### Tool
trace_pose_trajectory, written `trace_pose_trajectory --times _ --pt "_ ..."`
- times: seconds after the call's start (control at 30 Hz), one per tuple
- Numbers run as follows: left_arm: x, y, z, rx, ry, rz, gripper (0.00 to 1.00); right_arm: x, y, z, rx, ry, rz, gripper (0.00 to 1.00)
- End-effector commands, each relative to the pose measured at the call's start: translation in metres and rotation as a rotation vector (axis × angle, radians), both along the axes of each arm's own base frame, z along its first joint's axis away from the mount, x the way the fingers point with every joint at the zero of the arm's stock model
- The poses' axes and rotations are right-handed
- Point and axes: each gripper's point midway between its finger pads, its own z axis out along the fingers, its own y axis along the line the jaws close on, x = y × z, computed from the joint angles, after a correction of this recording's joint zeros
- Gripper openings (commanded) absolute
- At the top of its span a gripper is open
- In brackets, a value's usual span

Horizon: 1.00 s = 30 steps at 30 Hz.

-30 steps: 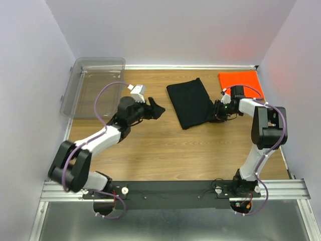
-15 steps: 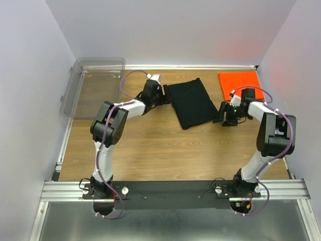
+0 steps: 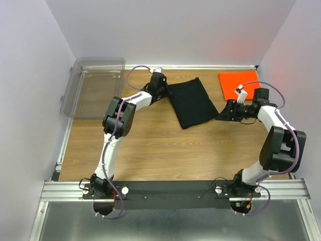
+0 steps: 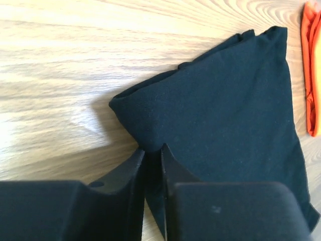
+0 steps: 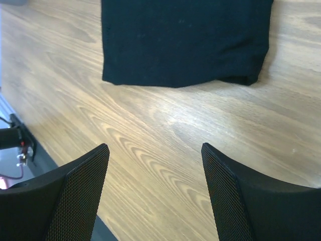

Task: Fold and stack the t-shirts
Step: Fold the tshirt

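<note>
L gripper [image 4: 152, 149] is pinching the far-left corner of the black t-shirt [image 4: 225, 110]. Jaws are nearly together w/ cloth bunched between the tips, so it's clamped on that corner. R gripper [image 5: 154, 146] is hovering over bare table [image 3: 150, 145] just off the shirt's near-right corner. Its jaws are spread wide and holding nothing.

Black t-shirt is lying folded into a rough rectangle, mid-far table. Orange t-shirt [image 3: 239, 83] is sitting folded in the far-right corner, apart from the black one. Clear bin [image 3: 95, 85] is far left, not involved.

Risks, my read:
- L grip is looking shallow, on the left edge just in from the corner tip. It may be catching only the top layers, so a lift could peel the fold open or let the cloth slip out.
- Only one corner is being held. Pulling now w/o R clamped would be dragging or swinging the whole shirt and bunching it.
- Moving it toward the orange one-handed risks a skewed stack.
</note>
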Motion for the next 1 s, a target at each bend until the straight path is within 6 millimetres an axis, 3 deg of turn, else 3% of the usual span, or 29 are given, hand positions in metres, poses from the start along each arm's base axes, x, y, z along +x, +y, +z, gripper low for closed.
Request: trace_pose_trajectory --times 0.0,0.03,0.07,0.1,0.13,0.17,0.2,0.27,0.3,0.33,0.37,0.4,0.47,0.5,0.53,0.57,0.6,0.7,0.77,0.8,0.87,0.9,0.93,0.97 --pt "-0.001 0.030 -0.013 -0.012 0.081 0.096 0.08 -0.008 0.005 0.007 0.076 -0.011 0.034 0.82" --pt "-0.003 0.036 -0.012 -0.011 0.081 0.114 0.05 -0.008 0.005 0.007 0.078 -0.010 0.034 0.82" --pt "-0.004 0.041 0.007 -0.027 0.056 0.133 0.04 -0.008 0.005 0.008 0.078 -0.012 0.034 0.82" --pt "-0.007 0.051 0.010 -0.048 0.064 0.172 0.04 -0.008 0.005 0.007 0.079 -0.009 0.034 0.82" --pt "-0.024 0.062 -0.004 -0.043 0.090 0.194 0.04 -0.008 0.005 0.007 0.081 -0.008 0.034 0.82" --pt "-0.029 0.066 0.021 -0.077 0.056 0.213 0.04 -0.009 0.006 0.004 0.089 0.007 0.033 0.82" --pt "-0.047 0.080 0.005 -0.084 0.092 0.270 0.04 -0.009 0.007 0.004 0.095 0.010 0.037 0.82" --pt "-0.067 0.083 0.010 -0.139 0.089 0.288 0.05 -0.011 0.008 0.000 0.116 0.036 0.039 0.82" --pt "-0.070 0.080 0.040 -0.215 0.016 0.284 0.06 -0.012 0.011 -0.004 0.139 0.060 0.043 0.82" --pt "-0.096 0.084 0.019 -0.226 0.061 0.286 0.06 -0.013 0.012 -0.006 0.154 0.073 0.046 0.82" --pt "-0.111 0.068 0.034 -0.289 0.051 0.230 0.20 -0.016 0.014 -0.007 0.169 0.088 0.052 0.82" --pt "-0.126 0.062 0.029 -0.311 0.057 0.201 0.30 -0.018 0.017 -0.012 0.196 0.118 0.058 0.82" --pt "-0.149 0.038 0.040 -0.339 0.047 0.098 0.50 -0.022 0.019 -0.019 0.213 0.154 0.067 0.82" --pt "-0.156 0.031 0.046 -0.351 0.030 0.058 0.54 -0.022 0.019 -0.022 0.213 0.167 0.069 0.82" --pt "-0.175 0.020 0.042 -0.343 0.043 -0.003 0.57 -0.023 0.019 -0.031 0.212 0.201 0.064 0.82" --pt "-0.183 0.016 0.054 -0.357 0.020 -0.034 0.58 -0.024 0.020 -0.035 0.216 0.217 0.063 0.82" --pt "-0.197 0.017 0.050 -0.348 0.029 -0.054 0.59 -0.026 0.022 -0.038 0.222 0.235 0.064 0.82" --pt "-0.231 0.016 0.063 -0.351 0.004 -0.111 0.63 -0.030 0.027 -0.053 0.223 0.303 0.063 0.84" --pt "-0.245 0.021 0.071 -0.351 -0.016 -0.119 0.64 -0.027 0.028 -0.060 0.185 0.314 0.050 0.85" --pt "-0.252 0.025 0.090 -0.375 -0.056 -0.128 0.69 -0.025 0.028 -0.062 0.175 0.340 0.017 0.85" --pt "-0.267 0.037 0.086 -0.357 -0.053 -0.118 0.69 -0.018 0.017 -0.074 0.085 0.336 -0.052 0.85" --pt "-0.273 0.043 0.105 -0.380 -0.099 -0.119 0.74 -0.015 0.012 -0.074 0.057 0.347 -0.099 0.85" --pt "-0.284 0.051 0.112 -0.383 -0.125 -0.123 0.74 -0.010 0.001 -0.082 -0.018 0.335 -0.135 0.86" --pt "-0.287 0.055 0.100 -0.354 -0.104 -0.116 0.74 -0.007 -0.003 -0.081 -0.038 0.317 -0.144 0.86"
